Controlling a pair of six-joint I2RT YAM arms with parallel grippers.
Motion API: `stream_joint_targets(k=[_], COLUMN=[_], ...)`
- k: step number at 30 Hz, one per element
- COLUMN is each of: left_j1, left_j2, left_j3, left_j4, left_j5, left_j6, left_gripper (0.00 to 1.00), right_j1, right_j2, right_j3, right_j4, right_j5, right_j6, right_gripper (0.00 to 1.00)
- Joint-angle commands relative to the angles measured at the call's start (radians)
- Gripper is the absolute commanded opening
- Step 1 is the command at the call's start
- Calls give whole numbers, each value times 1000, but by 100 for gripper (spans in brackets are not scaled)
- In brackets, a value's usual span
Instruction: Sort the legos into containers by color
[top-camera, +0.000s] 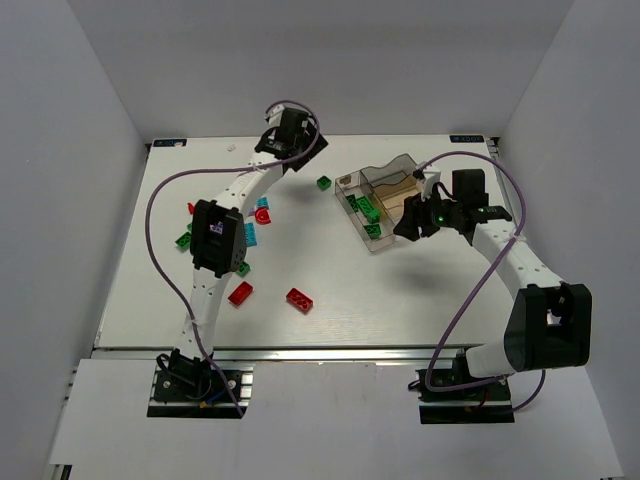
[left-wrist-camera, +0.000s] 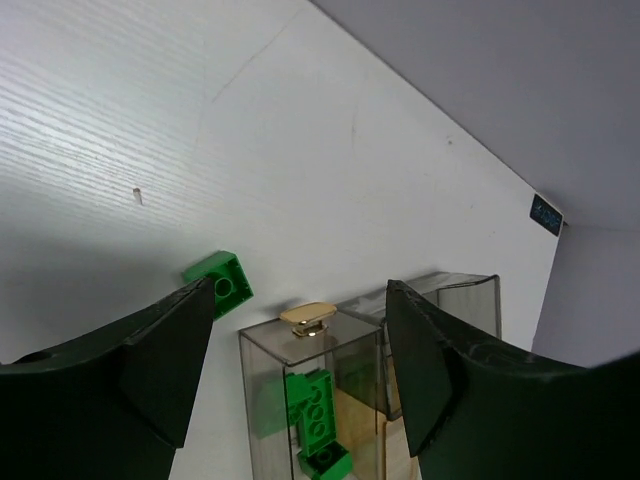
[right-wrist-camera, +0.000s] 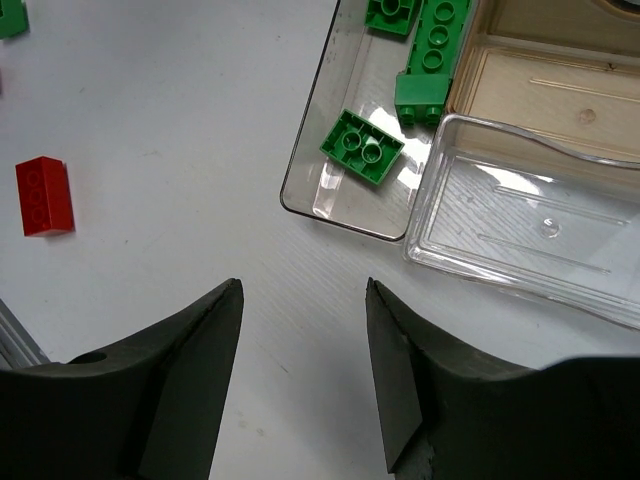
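The clear brownish tray (top-camera: 392, 192) sits right of the table's centre. Its long narrow section holds three green legos (top-camera: 368, 210); they also show in the right wrist view (right-wrist-camera: 363, 147). One loose green lego (top-camera: 324, 182) lies just left of the tray, and the left wrist view shows it (left-wrist-camera: 222, 283) beside the tray's end wall (left-wrist-camera: 262, 400). My left gripper (top-camera: 308, 158) is open and empty, hovering above that lego (left-wrist-camera: 300, 290). My right gripper (top-camera: 408, 226) is open and empty over bare table at the tray's near end (right-wrist-camera: 303, 285).
Loose legos lie left of centre: two red bricks (top-camera: 299, 300) (top-camera: 240, 293), a red round piece (top-camera: 263, 214), cyan ones (top-camera: 252, 236), and green ones (top-camera: 183, 240). A gold clasp (left-wrist-camera: 308, 317) sits on the tray's end. Grey walls stand behind the table and at its left and right.
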Motion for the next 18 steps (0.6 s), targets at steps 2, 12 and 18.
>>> stream_joint_targets(k=[2,12,18], left_j1=[-7,2,2], left_j2=[56,116,145], left_j3=[19,28,28], left_j4=[14,17,-18], left_j5=[56,76,67], left_j6=[-84,-83,-81], left_gripper=[79,79,78], right_j1=[-6,-9,-6], right_j2=[-19,-4,11], right_j3=[-5,-22,-19], right_j4=[47,61,67], right_j5=[-21,-15,-21], right_j6=[12,23,38], right_gripper=[58,58,58])
